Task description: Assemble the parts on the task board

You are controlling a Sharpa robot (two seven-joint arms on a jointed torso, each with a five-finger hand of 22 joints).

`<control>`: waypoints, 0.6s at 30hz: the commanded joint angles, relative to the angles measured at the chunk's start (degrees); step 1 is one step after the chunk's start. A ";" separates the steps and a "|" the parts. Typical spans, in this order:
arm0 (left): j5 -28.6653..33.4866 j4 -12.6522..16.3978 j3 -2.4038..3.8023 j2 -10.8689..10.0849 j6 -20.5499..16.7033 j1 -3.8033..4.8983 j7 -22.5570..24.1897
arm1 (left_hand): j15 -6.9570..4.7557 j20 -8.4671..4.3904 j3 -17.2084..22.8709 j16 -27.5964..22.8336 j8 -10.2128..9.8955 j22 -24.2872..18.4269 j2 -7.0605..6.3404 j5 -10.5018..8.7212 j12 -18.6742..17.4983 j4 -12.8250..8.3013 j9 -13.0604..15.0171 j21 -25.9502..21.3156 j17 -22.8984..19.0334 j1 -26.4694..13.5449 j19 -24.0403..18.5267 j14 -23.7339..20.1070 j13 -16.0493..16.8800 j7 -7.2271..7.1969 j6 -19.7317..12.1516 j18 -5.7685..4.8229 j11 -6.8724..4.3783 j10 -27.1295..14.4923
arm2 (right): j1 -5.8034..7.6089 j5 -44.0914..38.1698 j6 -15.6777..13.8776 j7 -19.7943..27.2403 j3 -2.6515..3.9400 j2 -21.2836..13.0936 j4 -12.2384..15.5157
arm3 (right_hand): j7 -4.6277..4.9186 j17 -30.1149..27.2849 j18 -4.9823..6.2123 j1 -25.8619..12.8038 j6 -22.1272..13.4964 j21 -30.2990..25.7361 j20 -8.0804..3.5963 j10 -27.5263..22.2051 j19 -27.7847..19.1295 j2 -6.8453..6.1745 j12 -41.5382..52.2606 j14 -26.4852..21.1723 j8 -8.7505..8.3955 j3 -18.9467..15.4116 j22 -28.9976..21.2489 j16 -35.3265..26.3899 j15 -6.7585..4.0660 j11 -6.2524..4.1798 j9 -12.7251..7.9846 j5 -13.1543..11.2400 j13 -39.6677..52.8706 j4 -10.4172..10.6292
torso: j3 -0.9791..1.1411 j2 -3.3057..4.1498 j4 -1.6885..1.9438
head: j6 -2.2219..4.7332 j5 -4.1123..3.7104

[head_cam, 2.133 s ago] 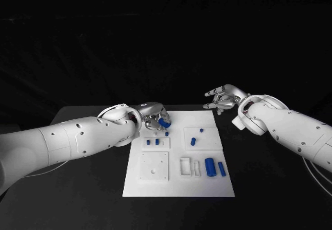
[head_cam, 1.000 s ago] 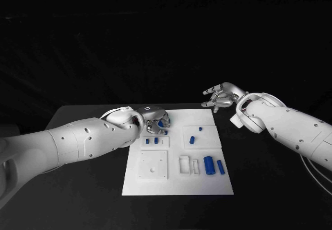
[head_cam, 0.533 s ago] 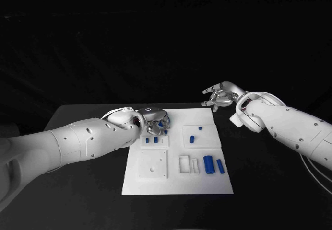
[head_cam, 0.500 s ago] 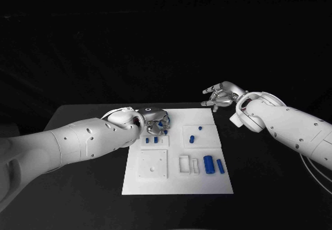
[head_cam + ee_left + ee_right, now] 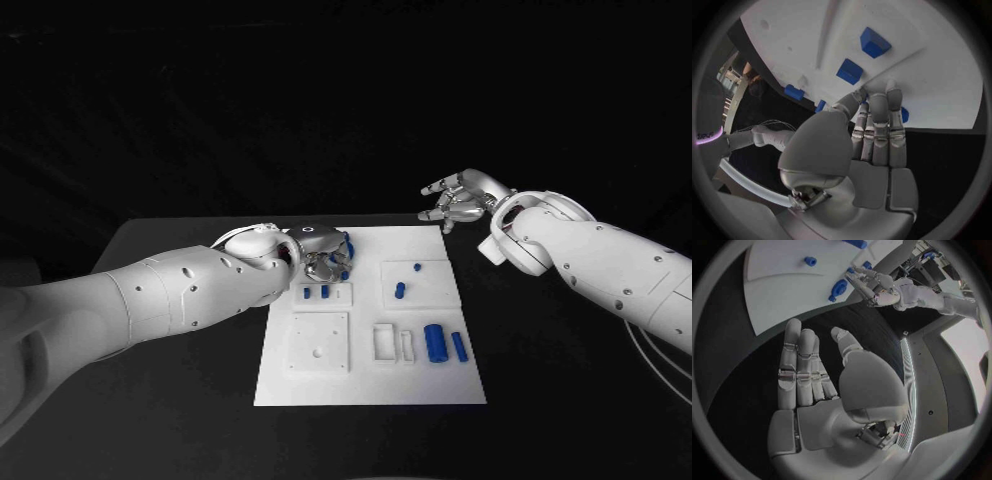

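Left robot hand working a blue part at the board's far-left corner

At the task board's (image 5: pixel 372 390) 11 o'clock, a blue part (image 5: pixel 903 114) is pinched by the left robot hand (image 5: pixel 326 250); a slip could be caused by misalignment. The right robot hand (image 5: pixel 459 203) is held spread and empty above the tabletop (image 5: pixel 173 400).

Looked to me like robotics lab, staged test cell. I saw black table (image 5: pixel 173 400) against black backdrop, with white task board (image 5: pixel 372 390) laid square at centre and small blue parts (image 5: pixel 437 346) sorted on it. Two white arms carried silver hands. In right wrist view, equipment racks (image 5: pixel 926 262) stood past table edge.
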 commanded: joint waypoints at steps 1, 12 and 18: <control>-0.36 -0.07 0.02 0.26 0.98 -0.23 0.24 | -0.34 -0.48 0.52 0.44 -0.25 1.32 0.67 -0.48 -0.36 0.17 -0.10 0.53 0.04 -0.39 0.10 0.13 -0.05 -0.15 0.62 0.82 -0.14 0.77 | -0.01 0.08 0.27 0.64 0.03 0.01 0.18 | 0.04 -0.01 -0.46 0.27 0.20 0.15 0.17 -0.13 0.41 0.19 0.37 0.14 0.03 -0.08 -0.07 -0.35 0.07 0.19 0.06 -0.37 -0.09 0.28 | 0.01 0.03 -0.01 | -0.06 0.00; -0.28 -0.19 0.03 0.53 0.61 -0.45 0.43 | -0.49 -0.72 0.69 0.55 -0.29 1.18 0.27 -0.95 -0.36 0.25 -0.16 1.34 -0.15 -0.76 -0.17 0.29 -0.05 -0.40 -0.98 0.52 -0.27 0.91 | -0.01 0.12 0.37 0.59 0.03 -0.03 0.28 | 0.04 -0.02 -0.47 0.44 0.39 0.16 0.16 -0.18 0.40 0.23 0.41 0.11 0.05 0.02 -0.26 -0.38 0.06 0.18 0.08 -0.10 -0.13 0.19 | -0.04 -0.02 0.00 | -0.10 -0.08; -0.25 -0.25 0.03 0.62 0.65 -0.48 0.17 | -0.33 -0.65 0.72 0.52 -0.26 1.16 0.10 -0.92 -0.34 0.25 -0.16 1.40 -0.22 -0.70 -0.17 0.27 -0.04 -0.28 -1.88 0.55 -0.17 0.94 | -0.01 0.12 0.43 0.55 0.03 0.03 0.39 | 0.03 -0.02 -0.47 0.48 0.57 0.24 0.14 -0.15 0.42 0.24 0.38 0.13 0.04 0.20 -0.43 -0.38 0.04 0.16 0.08 0.08 -0.24 0.03 | -0.01 -0.04 0.00 | -0.10 0.06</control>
